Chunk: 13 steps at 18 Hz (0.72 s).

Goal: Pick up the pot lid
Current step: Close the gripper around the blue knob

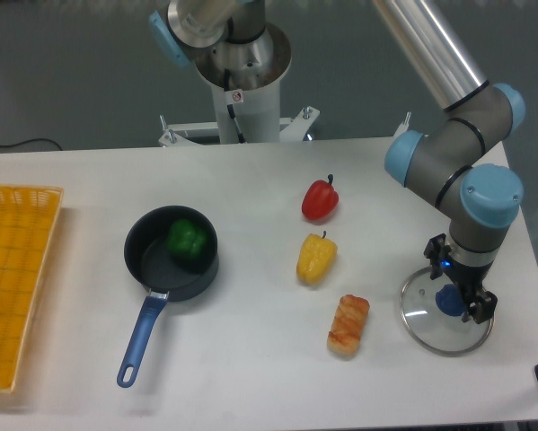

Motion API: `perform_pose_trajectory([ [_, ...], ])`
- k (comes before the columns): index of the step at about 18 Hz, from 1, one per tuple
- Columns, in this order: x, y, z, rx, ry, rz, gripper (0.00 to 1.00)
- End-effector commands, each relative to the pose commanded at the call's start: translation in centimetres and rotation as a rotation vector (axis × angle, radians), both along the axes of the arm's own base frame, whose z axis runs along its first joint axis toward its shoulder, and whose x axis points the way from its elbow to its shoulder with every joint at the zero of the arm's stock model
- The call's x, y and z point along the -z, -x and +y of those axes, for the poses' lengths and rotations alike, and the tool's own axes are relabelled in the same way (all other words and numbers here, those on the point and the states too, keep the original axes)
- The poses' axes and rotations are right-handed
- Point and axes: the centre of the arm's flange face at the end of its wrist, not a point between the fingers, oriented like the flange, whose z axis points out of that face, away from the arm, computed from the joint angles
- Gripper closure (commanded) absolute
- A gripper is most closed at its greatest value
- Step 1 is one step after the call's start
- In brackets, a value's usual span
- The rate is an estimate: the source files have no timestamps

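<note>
Camera view: the glass pot lid (419, 318) is seen flat on the desk (251, 377) at the near right, beside a pastry (348, 325). Its blue knob (445, 303) is straddled by the jaws; they are open, not clamped on it.

- Rises from a pale base (242, 67) at the far edge of the bench (251, 180).
- Slants a silver arm (430, 45) down from the top of the view towards the right.
- Bends through grey joints with blue caps (493, 193), then drops straight down at the wrist (471, 247).
- Points the gripper (457, 303) downward, low at the right front.
- Holds the black fingers (480, 308) fully apart; not clamped.
</note>
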Motion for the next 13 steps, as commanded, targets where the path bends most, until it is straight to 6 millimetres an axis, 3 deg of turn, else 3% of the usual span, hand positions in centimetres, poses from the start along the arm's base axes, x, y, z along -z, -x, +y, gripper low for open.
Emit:
perform_pose_trajectory([
  [13,2.0,0.3,-0.3,0.032,0.016,-0.024,0.0],
])
